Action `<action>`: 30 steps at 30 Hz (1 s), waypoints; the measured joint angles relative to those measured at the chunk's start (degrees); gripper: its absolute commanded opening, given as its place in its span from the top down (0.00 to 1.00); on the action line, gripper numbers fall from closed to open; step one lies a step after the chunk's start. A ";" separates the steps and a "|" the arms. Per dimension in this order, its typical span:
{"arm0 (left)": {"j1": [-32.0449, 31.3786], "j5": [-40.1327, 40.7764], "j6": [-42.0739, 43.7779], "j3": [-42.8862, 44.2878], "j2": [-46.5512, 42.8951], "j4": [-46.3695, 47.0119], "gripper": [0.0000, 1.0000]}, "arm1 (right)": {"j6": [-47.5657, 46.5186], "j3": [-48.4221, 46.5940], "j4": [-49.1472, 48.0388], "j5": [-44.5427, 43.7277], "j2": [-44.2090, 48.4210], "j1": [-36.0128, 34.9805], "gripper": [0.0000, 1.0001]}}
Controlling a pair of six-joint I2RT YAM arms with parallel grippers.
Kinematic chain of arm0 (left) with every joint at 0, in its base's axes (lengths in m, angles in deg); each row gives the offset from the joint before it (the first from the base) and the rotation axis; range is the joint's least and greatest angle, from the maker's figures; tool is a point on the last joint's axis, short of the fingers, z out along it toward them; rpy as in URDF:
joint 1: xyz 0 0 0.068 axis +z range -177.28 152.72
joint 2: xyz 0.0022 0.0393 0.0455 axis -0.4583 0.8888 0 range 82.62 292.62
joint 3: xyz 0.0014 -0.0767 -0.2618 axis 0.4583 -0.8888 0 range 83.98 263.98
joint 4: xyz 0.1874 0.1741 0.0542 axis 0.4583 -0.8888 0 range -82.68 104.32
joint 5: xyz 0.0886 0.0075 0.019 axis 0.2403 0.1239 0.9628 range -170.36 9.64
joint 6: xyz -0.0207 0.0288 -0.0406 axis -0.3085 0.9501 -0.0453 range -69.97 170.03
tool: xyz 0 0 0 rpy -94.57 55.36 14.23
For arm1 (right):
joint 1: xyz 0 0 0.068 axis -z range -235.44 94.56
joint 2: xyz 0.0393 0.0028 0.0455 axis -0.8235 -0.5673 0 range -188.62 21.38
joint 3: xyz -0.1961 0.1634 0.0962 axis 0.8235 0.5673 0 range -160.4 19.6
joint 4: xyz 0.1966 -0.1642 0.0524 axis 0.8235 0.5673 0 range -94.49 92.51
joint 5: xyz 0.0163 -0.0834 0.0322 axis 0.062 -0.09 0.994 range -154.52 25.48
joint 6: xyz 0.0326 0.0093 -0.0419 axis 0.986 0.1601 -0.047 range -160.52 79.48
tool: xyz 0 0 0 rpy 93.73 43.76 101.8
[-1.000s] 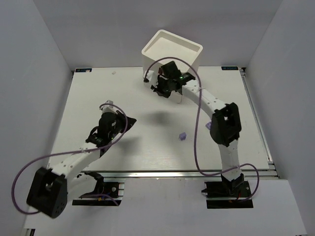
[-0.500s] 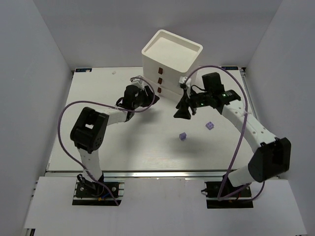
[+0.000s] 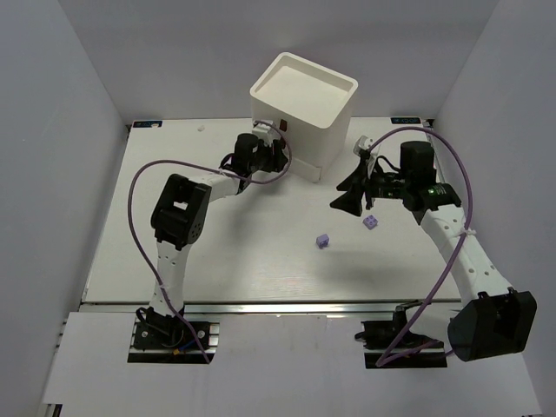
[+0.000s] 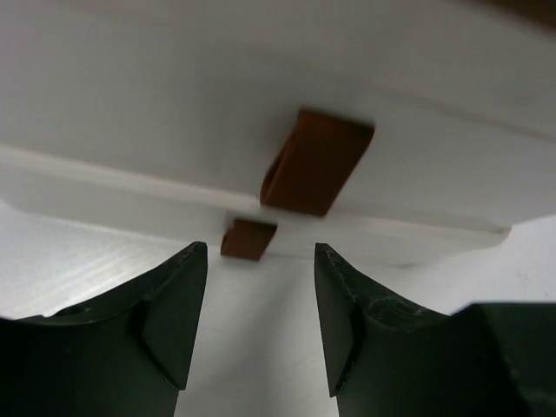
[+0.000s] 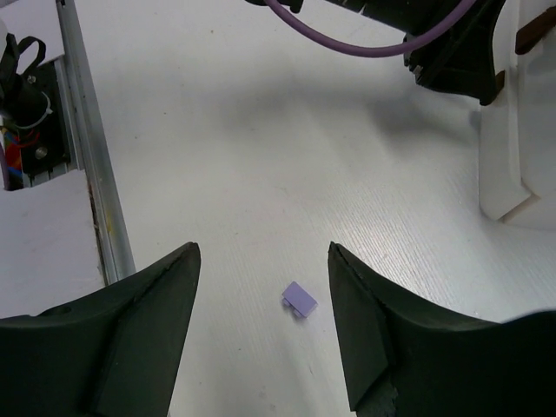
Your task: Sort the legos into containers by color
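Note:
The containers are the drawers of a white cabinet [image 3: 304, 95] at the table's back. My left gripper [image 3: 278, 157] stands open right at the cabinet's front. In the left wrist view that gripper [image 4: 260, 261] faces two red-brown pulls, one [image 4: 317, 162] high and one [image 4: 248, 239] just beyond the fingertips, neither gripped. Two lavender legos [image 3: 322, 240] [image 3: 371, 222] lie on the table. My right gripper [image 3: 344, 194] hovers open right of centre with nothing held. In the right wrist view one lavender lego [image 5: 300, 301] lies below the gap of that gripper [image 5: 262, 254]. No green legos show.
A metal rail [image 5: 89, 174] runs along the table's near edge. The cabinet's corner [image 5: 506, 148] and my left arm's purple cable [image 5: 347, 33] show at the right of the right wrist view. White walls close in the table on three sides.
Both grippers have gone from shut to open. The left arm swung from mid-table to the cabinet's front. The right arm pulled back from the cabinet to the right, over the lavender legos.

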 measured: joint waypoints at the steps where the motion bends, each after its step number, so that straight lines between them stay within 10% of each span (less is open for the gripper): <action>1: 0.04 0.26 1.05 1.44 0.52 -0.59 0.38 | 0.39 0.07 -0.13 0.37 -0.17 0.57 0.34; 7: 0.20 0.57 4.66 7.13 3.91 -2.45 0.44 | 2.03 0.07 -2.19 2.34 -1.51 3.39 0.34; 20: 0.00 0.22 3.69 8.50 6.58 -3.19 0.98 | 2.64 0.07 -2.78 4.72 -2.45 6.40 0.34; 30: 0.22 0.55 1.55 -5.75 -1.14 3.96 1.00 | -1.86 0.96 -0.72 3.85 -2.45 6.88 0.34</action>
